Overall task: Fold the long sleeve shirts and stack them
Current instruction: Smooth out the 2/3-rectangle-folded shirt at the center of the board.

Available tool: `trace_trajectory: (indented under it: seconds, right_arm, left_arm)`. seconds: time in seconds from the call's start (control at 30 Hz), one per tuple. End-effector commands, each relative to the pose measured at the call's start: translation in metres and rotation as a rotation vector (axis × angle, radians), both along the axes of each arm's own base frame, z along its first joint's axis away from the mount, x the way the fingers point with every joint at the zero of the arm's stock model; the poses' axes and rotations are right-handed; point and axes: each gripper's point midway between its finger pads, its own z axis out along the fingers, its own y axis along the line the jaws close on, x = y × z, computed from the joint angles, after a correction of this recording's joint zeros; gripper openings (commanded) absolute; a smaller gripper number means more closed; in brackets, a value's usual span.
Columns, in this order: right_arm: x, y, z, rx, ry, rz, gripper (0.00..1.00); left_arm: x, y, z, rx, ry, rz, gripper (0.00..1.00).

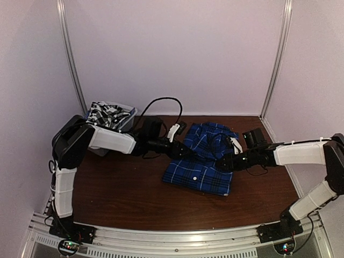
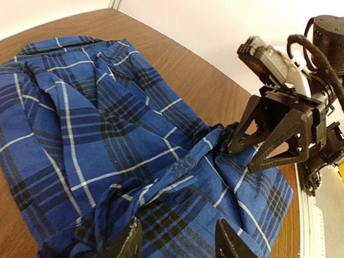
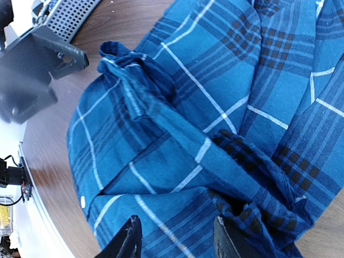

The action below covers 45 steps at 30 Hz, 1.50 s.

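Broadly, the brown table (image 1: 118, 188) carries the blue plaid shirt (image 1: 199, 158) at its middle, partly folded and rumpled. It looks soft, light and limp, and would likely sag or slide unless pinched at a doubled edge or hem. Behind on the left, the white mesh basket (image 1: 128, 119) holds the black-and-white checked shirt (image 1: 105, 114). The left gripper (image 2: 177, 241) and the right gripper (image 3: 176, 237) sit half spread over opposite edges of the blue shirt, apparently pinching nothing.

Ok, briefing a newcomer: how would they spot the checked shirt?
On the brown wooden table, look far left for the white plastic mesh basket. The black-and-white checked shirt lies inside, unlike the blue plaid shirt on the tabletop.
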Motion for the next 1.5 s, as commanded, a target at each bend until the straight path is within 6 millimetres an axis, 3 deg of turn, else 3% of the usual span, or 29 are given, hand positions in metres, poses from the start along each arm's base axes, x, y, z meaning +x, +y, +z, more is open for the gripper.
trace_trajectory:
  seconds: [0.0,0.17,0.33,0.5,0.6,0.7,0.87,1.0,1.1,1.23,1.47]
  right_arm:
    - [0.019,0.002,-0.001,0.018,-0.04,-0.02,0.47]
    - [0.035,-0.008,-0.018,0.007,-0.031,-0.061,0.46]
    - [0.042,-0.02,-0.035,0.01,-0.009,-0.096,0.46]
    - [0.043,-0.033,-0.057,0.018,0.043,-0.133,0.47]
    - [0.039,-0.037,-0.068,0.022,0.075,-0.132,0.47]
    - [0.035,-0.036,-0.059,0.039,0.055,-0.122,0.47]
    - [0.029,-0.036,-0.021,0.075,-0.033,-0.114,0.48]
    - [0.014,-0.026,0.006,0.126,-0.085,-0.086,0.48]
    - [-0.001,-0.017,0.018,0.149,-0.107,-0.062,0.48]
    - [-0.026,0.003,0.013,0.16,-0.087,-0.006,0.49]
    - [-0.063,0.024,-0.014,0.175,-0.005,0.035,0.48]
  left_arm:
    - [-0.002,-0.024,-0.004,-0.053,0.025,-0.055,0.47]
    - [0.019,-0.038,-0.029,-0.044,0.086,0.0,0.45]
    - [0.041,-0.037,-0.058,-0.005,0.142,0.131,0.44]
    - [0.049,-0.025,-0.09,0.041,0.225,0.254,0.44]
    - [0.043,-0.018,-0.104,0.049,0.247,0.27,0.44]
    - [0.035,-0.019,-0.092,-0.003,0.224,0.226,0.45]
    - [0.024,-0.019,-0.049,-0.087,0.128,0.152,0.49]
    - [0.013,-0.011,-0.019,-0.132,0.063,0.128,0.51]
    - [0.003,-0.001,-0.009,-0.146,0.042,0.126,0.52]
    - [-0.015,0.011,-0.017,-0.131,0.062,0.12,0.52]
    - [-0.058,0.02,-0.052,-0.069,0.158,0.077,0.51]
